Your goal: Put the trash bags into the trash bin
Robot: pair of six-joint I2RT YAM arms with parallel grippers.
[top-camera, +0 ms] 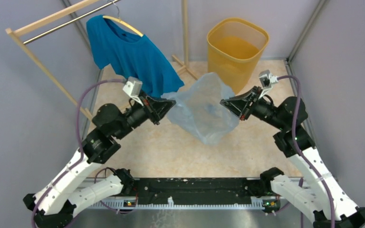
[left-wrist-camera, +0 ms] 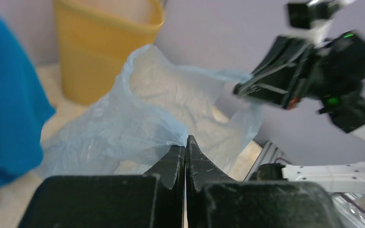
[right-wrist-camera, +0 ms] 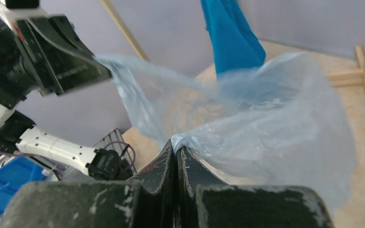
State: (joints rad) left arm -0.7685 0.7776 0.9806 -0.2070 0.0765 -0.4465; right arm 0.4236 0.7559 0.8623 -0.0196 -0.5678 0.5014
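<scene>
The trash bag, a thin pale blue translucent film, hangs stretched between my two grippers above the table. My left gripper is shut on its left edge; in the left wrist view the jaws pinch the film. My right gripper is shut on its right edge; in the right wrist view the jaws pinch the film. The yellow trash bin stands upright at the back, just behind the bag, and shows in the left wrist view.
A teal-blue T-shirt hangs on a wooden hanger from a wooden rack at the back left, its hem close to my left gripper. The rack's foot lies beside the bin. Grey walls enclose the table.
</scene>
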